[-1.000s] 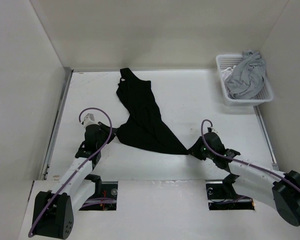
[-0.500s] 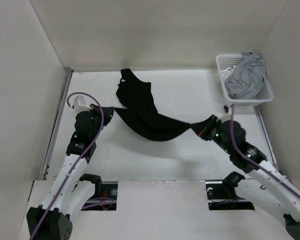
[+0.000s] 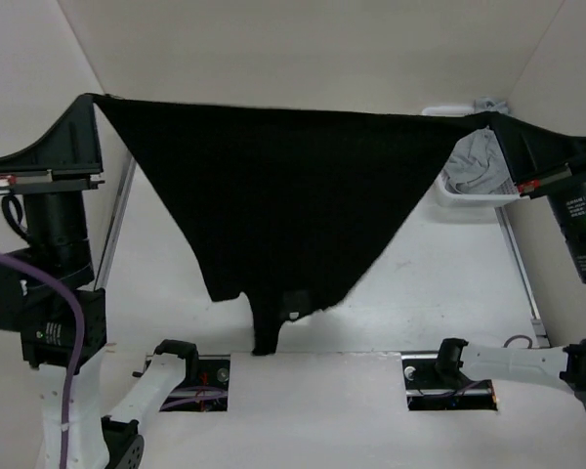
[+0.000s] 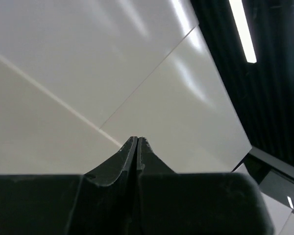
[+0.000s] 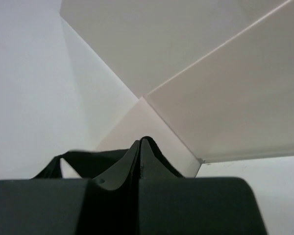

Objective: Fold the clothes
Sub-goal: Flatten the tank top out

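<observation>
Left jaws and right jaws have risen high above the worktop [image 3: 449, 283] since a second ago. With them the shirt [image 3: 273, 195] has gone from a crumpled strip lying on the surface to a sheet spread in the air.

Each pair of jaws is pinched tight on one upper corner of the shirt; both wrist views show the fingers pressed together.

The shirt's long axis is its taut top edge, running left to right between the two grips. From that edge the cloth narrows downward to a tip that points at the near edge of the worktop. Whether the tip touches the surface cannot be told.

Risks, as judged from here:
- The fabric is thin and held only at two small pinches, so a sharp pull apart could slip a corner free.
- The grips are on matching corners of the hem, but the shirt may still lay down skewed.
- The right corner is held far higher than the basket [image 3: 469, 200] and grey garment [image 3: 469, 166], which it could snag on the way down.
</observation>
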`<action>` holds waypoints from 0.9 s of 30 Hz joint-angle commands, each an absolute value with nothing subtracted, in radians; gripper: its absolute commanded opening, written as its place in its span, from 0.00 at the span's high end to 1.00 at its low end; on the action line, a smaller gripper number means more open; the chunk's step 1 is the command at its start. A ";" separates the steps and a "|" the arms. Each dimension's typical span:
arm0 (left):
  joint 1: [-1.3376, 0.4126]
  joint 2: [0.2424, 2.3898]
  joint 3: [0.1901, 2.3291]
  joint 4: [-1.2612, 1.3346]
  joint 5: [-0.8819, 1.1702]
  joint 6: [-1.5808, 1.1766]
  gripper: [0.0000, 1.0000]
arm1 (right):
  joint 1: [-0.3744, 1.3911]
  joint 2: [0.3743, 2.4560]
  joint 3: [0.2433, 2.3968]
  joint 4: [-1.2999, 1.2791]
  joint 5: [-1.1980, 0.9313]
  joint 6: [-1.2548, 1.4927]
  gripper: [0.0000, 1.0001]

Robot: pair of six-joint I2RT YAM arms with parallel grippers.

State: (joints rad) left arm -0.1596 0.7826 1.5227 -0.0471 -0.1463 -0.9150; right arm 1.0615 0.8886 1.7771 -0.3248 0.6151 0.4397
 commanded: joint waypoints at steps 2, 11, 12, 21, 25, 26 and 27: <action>-0.146 0.844 1.611 -0.101 -0.178 -0.854 1.00 | 1.194 0.992 1.874 -0.253 0.831 0.155 1.00; -0.131 0.920 1.295 -0.057 -0.209 -0.859 1.00 | 0.819 1.089 1.631 -0.229 0.536 0.349 1.00; -0.124 0.952 1.255 -0.039 -0.213 -0.867 1.00 | 0.741 1.113 1.599 -0.216 0.449 0.398 1.00; 0.011 1.408 1.582 -0.067 -0.077 -0.923 1.00 | 0.401 1.495 1.901 -0.230 0.089 0.571 1.00; 0.025 1.473 1.797 -0.120 -0.031 -0.919 1.00 | 0.367 1.565 2.138 -0.308 0.055 0.586 1.00; 0.034 1.470 1.822 -0.120 -0.020 -0.919 1.00 | 0.366 1.571 2.184 -0.328 0.045 0.587 1.00; 0.042 1.460 1.839 -0.121 -0.014 -0.914 1.00 | 0.366 1.572 2.218 -0.345 0.038 0.588 1.00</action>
